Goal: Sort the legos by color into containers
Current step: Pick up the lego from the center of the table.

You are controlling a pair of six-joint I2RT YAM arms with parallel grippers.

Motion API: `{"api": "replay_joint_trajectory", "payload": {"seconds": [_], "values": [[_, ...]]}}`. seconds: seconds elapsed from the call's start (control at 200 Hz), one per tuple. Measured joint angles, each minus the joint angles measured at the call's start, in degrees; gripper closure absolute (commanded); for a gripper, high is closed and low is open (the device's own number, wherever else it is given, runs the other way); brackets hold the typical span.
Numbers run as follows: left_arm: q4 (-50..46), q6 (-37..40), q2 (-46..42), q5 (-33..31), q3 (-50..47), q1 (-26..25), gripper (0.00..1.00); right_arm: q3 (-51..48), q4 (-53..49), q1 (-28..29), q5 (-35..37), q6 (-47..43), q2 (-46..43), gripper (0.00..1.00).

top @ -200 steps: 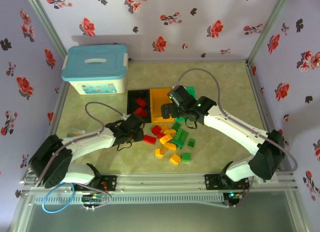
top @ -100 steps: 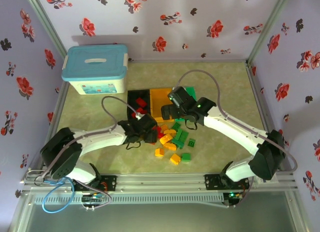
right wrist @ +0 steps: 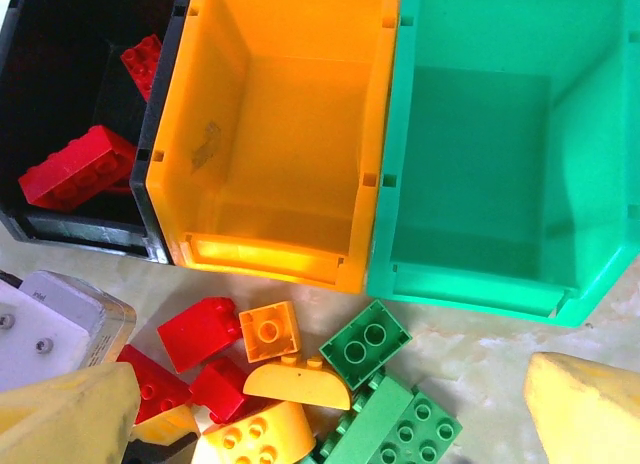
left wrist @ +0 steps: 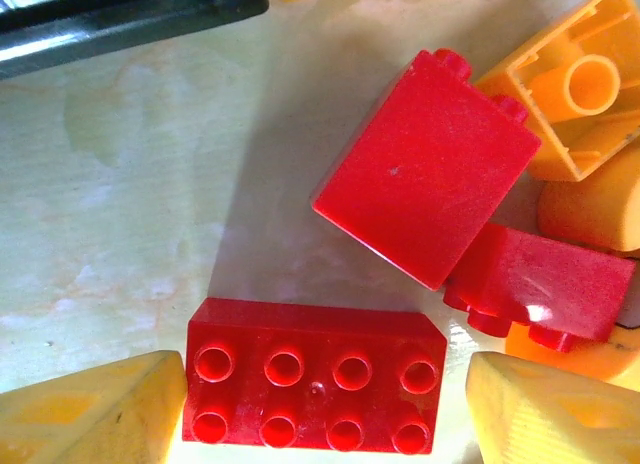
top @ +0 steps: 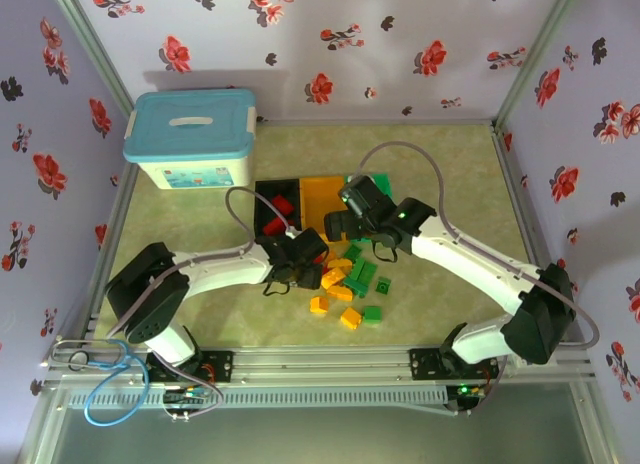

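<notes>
Left gripper (left wrist: 315,404) parted astride a red lego (left wrist: 315,369), not clamped, right gripper (right wrist: 330,409) spread wide, empty

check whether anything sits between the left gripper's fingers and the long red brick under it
Nothing visible does. The long red brick lies studs up between the open fingers of the left gripper. The nearest other red brick lies beyond it, outside the gap.

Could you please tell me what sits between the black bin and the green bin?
The orange bin stands there, flush against the black bin and the green bin, as the right wrist view shows.
</notes>
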Motion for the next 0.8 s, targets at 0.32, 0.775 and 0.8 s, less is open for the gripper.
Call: {"api": "replay_joint_trajectory", "payload": {"seconds": [0.32, 0.775, 0.8], "values": [[-0.8, 0.7, 0.7, -0.9, 0.7, -0.6, 0.2, -0.1, 0.3, 0.0, 0.0, 0.0, 0.0, 0.01], [-3.3, 0.7, 0.3, -2.0, 0.9, -0.9, 0.18, -2.4, 0.7, 0.0, 0.0, 0.7, 0.0, 0.01], [-3.3, 0.7, 0.2, -2.1, 0.9, -1.0, 0.18, -2.6, 0.8, 0.0, 0.0, 0.9, 0.0, 0.01]]}}
